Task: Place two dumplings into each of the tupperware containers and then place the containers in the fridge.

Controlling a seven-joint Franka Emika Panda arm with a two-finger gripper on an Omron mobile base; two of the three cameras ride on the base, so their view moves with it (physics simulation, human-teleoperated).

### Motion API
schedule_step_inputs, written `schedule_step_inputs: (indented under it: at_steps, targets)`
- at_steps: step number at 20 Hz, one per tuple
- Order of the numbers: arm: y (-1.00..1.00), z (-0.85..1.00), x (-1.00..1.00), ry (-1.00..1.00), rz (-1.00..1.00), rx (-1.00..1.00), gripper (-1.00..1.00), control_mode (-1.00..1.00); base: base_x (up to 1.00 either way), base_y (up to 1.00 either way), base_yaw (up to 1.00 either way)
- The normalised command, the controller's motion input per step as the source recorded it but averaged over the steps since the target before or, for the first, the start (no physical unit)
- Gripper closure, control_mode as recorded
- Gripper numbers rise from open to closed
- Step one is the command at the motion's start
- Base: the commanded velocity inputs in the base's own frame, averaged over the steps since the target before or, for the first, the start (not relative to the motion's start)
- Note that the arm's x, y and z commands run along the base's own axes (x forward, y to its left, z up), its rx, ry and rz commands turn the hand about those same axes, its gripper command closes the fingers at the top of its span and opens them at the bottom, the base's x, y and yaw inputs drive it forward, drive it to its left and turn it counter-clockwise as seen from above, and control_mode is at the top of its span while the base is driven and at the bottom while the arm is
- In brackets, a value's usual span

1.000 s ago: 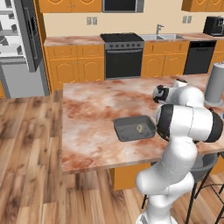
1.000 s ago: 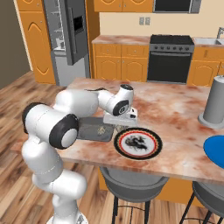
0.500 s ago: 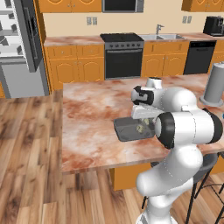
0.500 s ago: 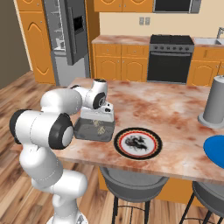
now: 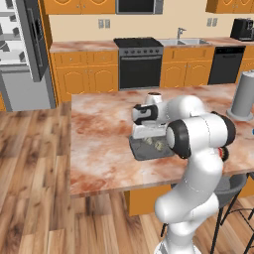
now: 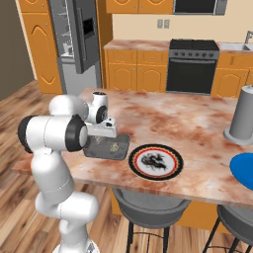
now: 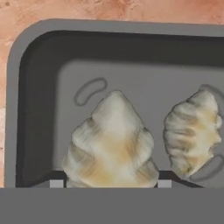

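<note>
Hand view: 2 dumplings (image 7: 111,142) in grey container (image 7: 39,65)

a marble-patterned island counter (image 5: 99,149) in pink and tan stands on a wood plank floor (image 5: 30,163). orange cabinets (image 5: 82,74) line the cream back wall (image 5: 79,27), with a black oven (image 5: 140,67) between them and a black dishwasher (image 5: 225,64) further right. a sink faucet (image 5: 180,32) rises on the back counter. grey stools (image 6: 148,207) sit tucked under the island.
</note>
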Motion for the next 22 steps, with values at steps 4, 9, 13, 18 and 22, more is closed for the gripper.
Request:
schedule_step_inputs:
  at_steps: [4, 9, 13, 18, 22]
  targets:
    - [0.04, -0.54, 0.23, 0.00, -0.02, 0.00, 1.00, -1.00, 0.00, 0.00, 0.00]
    - [0.00, -0.37, 0.13, 0.00, 0.00, 0.00, 1.00, -1.00, 0.00, 0.00, 0.00]
    - [0.00, -0.41, 0.15, 0.00, 0.00, 0.00, 1.00, -1.00, 0.00, 0.00, 0.00]
    - [0.00, -0.24, 0.17, -0.05, 0.00, 0.00, 1.00, -1.00, 0.00, 0.00, 0.00]
    - [-0.21, -0.02, -0.30, 0.00, -0.04, 0.00, 1.00, -1.00, 0.00, 0.00, 0.00]
